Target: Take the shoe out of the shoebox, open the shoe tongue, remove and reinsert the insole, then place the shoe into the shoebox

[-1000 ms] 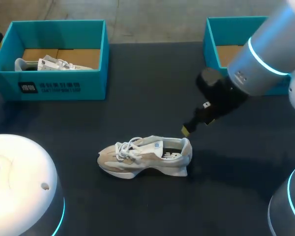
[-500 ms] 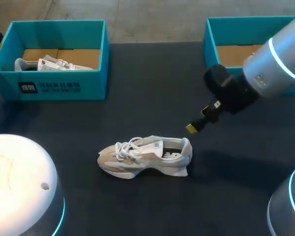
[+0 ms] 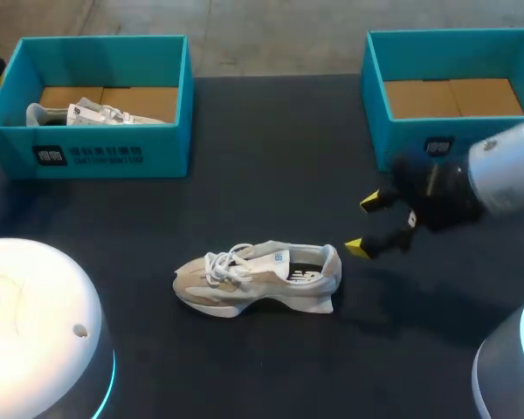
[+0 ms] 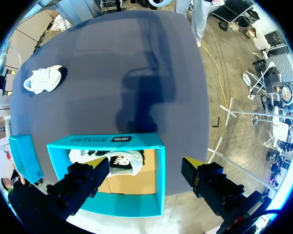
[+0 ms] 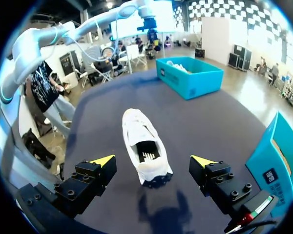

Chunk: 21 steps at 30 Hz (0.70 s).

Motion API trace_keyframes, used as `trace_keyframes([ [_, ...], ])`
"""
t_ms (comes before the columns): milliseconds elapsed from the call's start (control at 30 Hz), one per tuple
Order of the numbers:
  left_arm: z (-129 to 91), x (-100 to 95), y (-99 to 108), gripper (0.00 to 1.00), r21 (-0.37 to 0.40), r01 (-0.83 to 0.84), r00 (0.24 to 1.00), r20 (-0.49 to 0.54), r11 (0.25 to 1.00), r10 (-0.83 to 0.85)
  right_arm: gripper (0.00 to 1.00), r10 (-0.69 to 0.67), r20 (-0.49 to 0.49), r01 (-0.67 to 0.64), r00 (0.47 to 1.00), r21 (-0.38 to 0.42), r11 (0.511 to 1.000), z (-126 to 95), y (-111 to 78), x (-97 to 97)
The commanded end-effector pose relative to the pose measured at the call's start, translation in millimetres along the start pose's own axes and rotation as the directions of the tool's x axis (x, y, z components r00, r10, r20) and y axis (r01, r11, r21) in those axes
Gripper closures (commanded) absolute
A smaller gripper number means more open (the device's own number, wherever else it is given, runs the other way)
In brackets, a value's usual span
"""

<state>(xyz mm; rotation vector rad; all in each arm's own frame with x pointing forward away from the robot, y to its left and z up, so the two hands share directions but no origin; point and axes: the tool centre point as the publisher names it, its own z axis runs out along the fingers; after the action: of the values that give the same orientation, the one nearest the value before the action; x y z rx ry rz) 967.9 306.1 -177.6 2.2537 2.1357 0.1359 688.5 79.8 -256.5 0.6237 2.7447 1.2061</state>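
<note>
A beige and white shoe (image 3: 258,278) lies on its sole in the middle of the dark table, toe pointing left. My right gripper (image 3: 361,225) hovers open just right of its heel, nothing between the fingers. In the right wrist view the shoe (image 5: 145,151) lies ahead of that open gripper (image 5: 153,161), heel nearest. The left teal shoebox (image 3: 96,153) holds a second white shoe (image 3: 87,113). My left gripper (image 4: 145,168) hangs open high above that box (image 4: 158,180). The right teal shoebox (image 3: 402,131) shows only its cardboard floor.
A white rounded part of my left arm (image 3: 35,332) fills the near-left corner. The table (image 3: 271,175) between the two boxes and in front of the shoe is bare dark cloth.
My right gripper has drawn back rightwards and a little nearer from above the shoe's heel, and turned so both yellow tips show. The shoe has not moved.
</note>
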Motion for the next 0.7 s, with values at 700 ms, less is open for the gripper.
trace_keyframes([
  [700,0,-0.3,-1,0.00,-0.003,0.000,1.000,-0.003,1.000,0.000,0.00,-0.225,0.000,0.216,0.974,-0.270,0.938,49,-47.7,-14.7],
])
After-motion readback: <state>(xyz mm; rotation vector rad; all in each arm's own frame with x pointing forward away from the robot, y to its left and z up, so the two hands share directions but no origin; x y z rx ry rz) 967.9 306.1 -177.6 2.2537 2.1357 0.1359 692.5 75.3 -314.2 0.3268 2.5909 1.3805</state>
